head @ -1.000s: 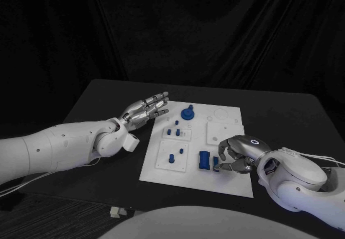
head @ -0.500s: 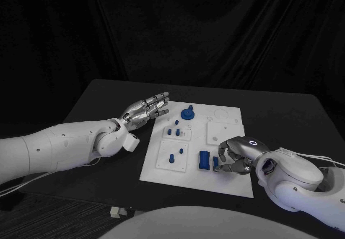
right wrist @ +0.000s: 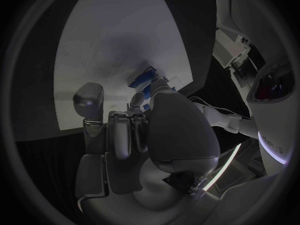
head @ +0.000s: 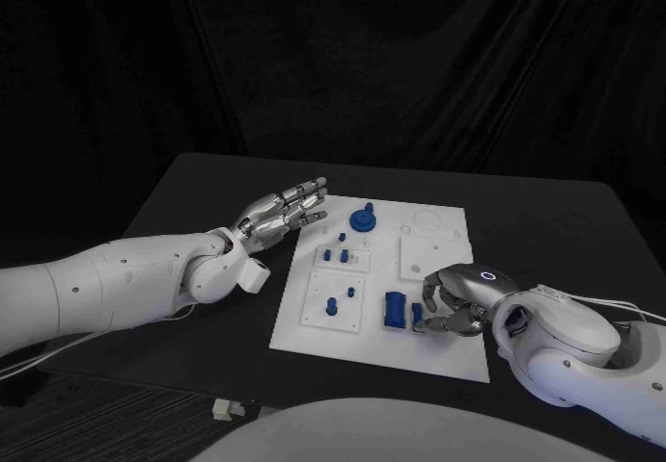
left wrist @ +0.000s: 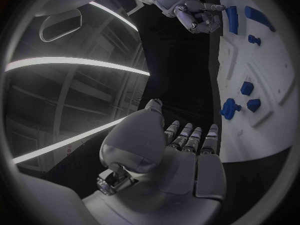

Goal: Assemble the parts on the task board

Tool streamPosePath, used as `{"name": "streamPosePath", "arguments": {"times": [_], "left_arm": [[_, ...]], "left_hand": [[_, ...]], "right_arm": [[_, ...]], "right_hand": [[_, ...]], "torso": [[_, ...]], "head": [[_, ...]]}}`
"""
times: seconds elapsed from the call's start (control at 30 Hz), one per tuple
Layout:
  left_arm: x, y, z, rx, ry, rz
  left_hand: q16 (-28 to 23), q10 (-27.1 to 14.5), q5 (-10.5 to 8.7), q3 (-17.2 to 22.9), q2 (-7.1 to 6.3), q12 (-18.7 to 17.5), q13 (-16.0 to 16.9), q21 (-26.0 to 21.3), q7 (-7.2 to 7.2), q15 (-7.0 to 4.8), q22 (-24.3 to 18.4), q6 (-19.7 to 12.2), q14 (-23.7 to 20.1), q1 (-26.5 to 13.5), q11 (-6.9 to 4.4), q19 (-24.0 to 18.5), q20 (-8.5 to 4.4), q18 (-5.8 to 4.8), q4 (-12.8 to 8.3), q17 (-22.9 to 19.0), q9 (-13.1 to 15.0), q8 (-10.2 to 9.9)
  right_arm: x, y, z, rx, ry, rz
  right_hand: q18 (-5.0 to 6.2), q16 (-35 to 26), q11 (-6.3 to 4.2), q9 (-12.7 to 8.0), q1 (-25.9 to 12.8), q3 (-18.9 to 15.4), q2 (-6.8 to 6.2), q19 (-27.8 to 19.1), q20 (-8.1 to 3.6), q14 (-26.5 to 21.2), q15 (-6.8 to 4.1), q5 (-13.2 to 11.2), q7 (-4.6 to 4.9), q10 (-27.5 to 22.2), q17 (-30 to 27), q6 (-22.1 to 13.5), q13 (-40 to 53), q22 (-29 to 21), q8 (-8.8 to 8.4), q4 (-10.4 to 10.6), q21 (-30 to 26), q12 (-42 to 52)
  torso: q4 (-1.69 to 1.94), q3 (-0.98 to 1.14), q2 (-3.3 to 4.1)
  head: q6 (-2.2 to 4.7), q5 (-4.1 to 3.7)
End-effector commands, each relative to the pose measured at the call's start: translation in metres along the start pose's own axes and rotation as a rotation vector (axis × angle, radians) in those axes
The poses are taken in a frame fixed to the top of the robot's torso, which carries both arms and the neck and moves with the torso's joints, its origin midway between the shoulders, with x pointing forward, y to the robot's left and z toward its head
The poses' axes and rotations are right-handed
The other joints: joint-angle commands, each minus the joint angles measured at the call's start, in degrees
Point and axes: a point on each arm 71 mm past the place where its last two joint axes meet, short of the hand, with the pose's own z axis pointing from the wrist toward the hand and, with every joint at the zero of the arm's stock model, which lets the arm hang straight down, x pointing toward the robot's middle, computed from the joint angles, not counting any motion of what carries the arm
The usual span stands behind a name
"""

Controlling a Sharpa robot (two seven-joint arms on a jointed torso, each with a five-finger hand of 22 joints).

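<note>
The white task board point(head: 442, 358) lies in the middle of the black table. Blue parts stand on it: a round part with a peg point(head: 364, 221) at the far side, small pegs point(head: 340, 256) point(head: 332, 308) on the left plates, and a tall block point(head: 396, 310) near the front. My right hand point(head: 458, 300) is curled over the board's near right area, fingertips against a small blue part point(head: 417, 315) point(right wrist: 145, 80) beside the block; whether it grips that part is hidden. My left hand point(head: 282, 214) hovers flat at the board's far left edge, fingers spread, holding nothing.
Bare black table point(head: 208, 192) surrounds the board on all sides. The table's near edge point(head: 166, 380) runs close below the board. The left wrist view shows my right hand point(left wrist: 194, 12) beside the blue block point(left wrist: 232, 19).
My right hand has barely moved, staying curled at the small blue part. The left hand has not moved.
</note>
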Motion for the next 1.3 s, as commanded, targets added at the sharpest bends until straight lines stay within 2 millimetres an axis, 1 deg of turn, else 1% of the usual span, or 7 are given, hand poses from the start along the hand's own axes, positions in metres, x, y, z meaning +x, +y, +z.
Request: {"name": "streamPosePath", "arguments": {"times": [0.03,0.6,0.7,0.8,0.87,1.07,1.3], "left_arm": [[0.002,-0.006,0.0,0.084,0.008,-0.014],[0.002,-0.005,0.001,0.084,0.01,-0.016],[0.002,-0.005,0.0,0.083,0.009,-0.015],[0.001,-0.005,0.0,0.082,0.008,-0.014],[0.001,-0.005,0.0,0.082,0.007,-0.014],[0.0,-0.006,-0.001,0.081,0.004,-0.012],[0.0,-0.005,-0.001,0.081,0.006,-0.013]], "left_hand": [[0.3,0.1,0.37,0.5,-0.14,0.2,0.1,0.3,0.37,0.55,0.1,0.1,0.0,0.6,0.38,0.1,0.3,0.69,0.0,0.1,0.1,0.2],[0.3,0.1,0.39,0.5,-0.07,0.2,0.1,0.3,0.39,0.58,0.1,0.1,0.0,0.7,0.4,0.1,0.3,0.68,0.0,0.1,0.1,0.2],[0.3,0.1,0.39,0.5,-0.07,0.2,0.1,0.3,0.39,0.58,0.1,0.1,0.0,0.7,0.4,0.1,0.3,0.68,0.0,0.1,0.1,0.2],[0.3,0.1,0.39,0.6,-0.02,0.2,0.1,0.3,0.4,0.6,0.1,0.1,0.0,0.7,0.41,0.1,0.3,0.67,0.0,0.1,0.1,0.2],[0.3,0.1,0.39,0.6,-0.02,0.2,0.1,0.3,0.4,0.6,0.1,0.1,0.0,0.7,0.41,0.1,0.3,0.67,0.0,0.1,0.1,0.2],[0.3,0.1,0.39,0.6,0.03,0.2,0.1,0.3,0.4,0.6,0.1,0.2,0.0,0.7,0.43,0.1,0.3,0.67,0.0,0.1,0.1,0.2],[0.3,0.1,0.39,0.6,0.03,0.2,0.1,0.3,0.4,0.6,0.1,0.2,0.0,0.7,0.43,0.1,0.3,0.67,0.0,0.1,0.1,0.2]], "right_arm": [[0.001,-0.003,0.001,0.029,-0.009,-0.005],[-0.001,-0.003,0.002,0.024,-0.032,0.006],[-0.002,-0.003,0.001,0.018,-0.047,0.018],[-0.004,-0.004,-0.003,0.01,-0.069,0.034],[-0.006,-0.005,-0.005,0.005,-0.082,0.041],[-0.019,-0.009,-0.012,-0.001,-0.134,0.06],[-0.024,-0.015,-0.013,0.015,-0.123,0.055]], "right_hand": [[-0.25,0.1,-0.46,0.2,0.9,0.3,0.25,0.8,-0.36,6.0,-0.45,-0.2,0.11,6.0,15.1,-0.4,15.1,6.4,0.31,-0.1,-0.3,0.1],[-0.26,0.1,-0.41,0.9,2.3,0.9,1.34,0.8,-0.37,6.0,-0.45,-0.2,0.17,6.0,15.1,-0.8,15.1,6.5,0.73,-0.5,-0.3,0.1],[-0.27,0.1,-0.38,1.1,1.5,0.5,1.57,0.9,-0.37,6.0,-0.43,-0.2,0.19,6.0,15.1,-0.6,15.1,6.5,0.93,-0.1,-0.2,0.1],[-0.31,0.1,-0.49,1.7,-1.9,-1.9,1.61,1.0,-0.33,6.0,-0.37,-0.2,0.07,6.0,15.1,0.2,15.1,6.5,1.58,0.1,0.0,0.1],[-0.33,0.1,-0.72,2.0,-3.9,-3.6,0.6,1.1,-0.38,6.0,-0.47,-0.2,-0.14,6.0,15.1,0.9,15.1,6.6,1.89,0.3,0.3,0.1],[-0.38,0.1,-1.02,2.2,-7.1,-4.7,0.38,1.3,-0.57,6.0,-0.71,-0.2,-0.47,6.0,15.1,2.0,15.1,6.7,2.15,0.4,0.9,0.1],[-0.38,0.1,-1.14,2.1,-6.0,-4.0,1.06,1.3,-0.68,6.0,-0.83,-0.2,-0.62,6.0,15.1,2.0,15.1,6.7,1.89,0.1,0.9,0.1]], "torso": [[-0.01,0.01,0.01],[0.01,0.01,0.01],[0.0,0.0,0.0],[-0.01,0.0,0.01],[-0.02,0.0,0.01],[0.0,0.01,0.01],[0.01,0.01,-0.05]], "head": [[-0.01,0.05],[-0.01,-0.01],[-0.01,0.05],[-0.01,0.26],[-0.01,0.43],[-0.01,0.19],[-0.01,0.27]]}}
